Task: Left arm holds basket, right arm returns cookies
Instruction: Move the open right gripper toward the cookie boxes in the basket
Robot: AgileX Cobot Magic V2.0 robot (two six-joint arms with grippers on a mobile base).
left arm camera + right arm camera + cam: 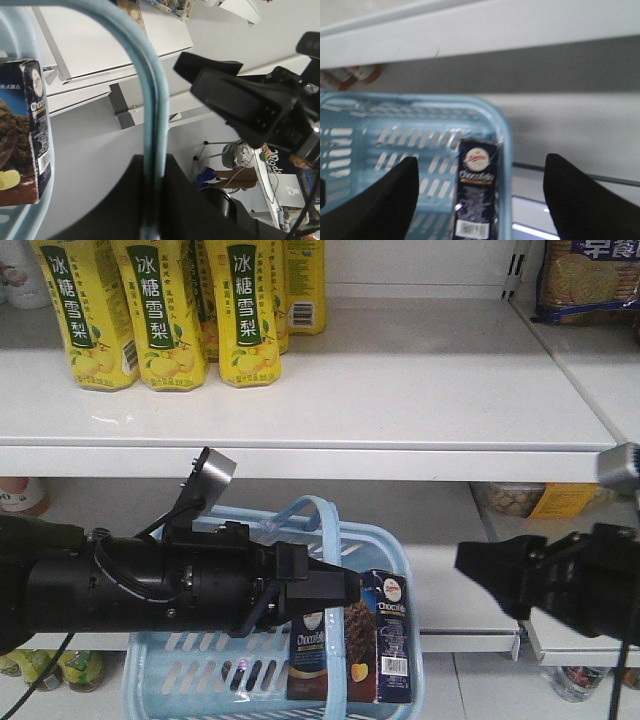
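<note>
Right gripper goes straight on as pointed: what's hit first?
Likely the cookie box, centred between the fingers of the open right gripper; the blue basket rim beside it could touch first, depth unclear.

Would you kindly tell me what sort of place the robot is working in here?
Most likely a shop, or a mock-up of one: white tiered shelving stocked with identical yellow drink cartons, and a light blue shopping basket holding a cookie box.
</note>
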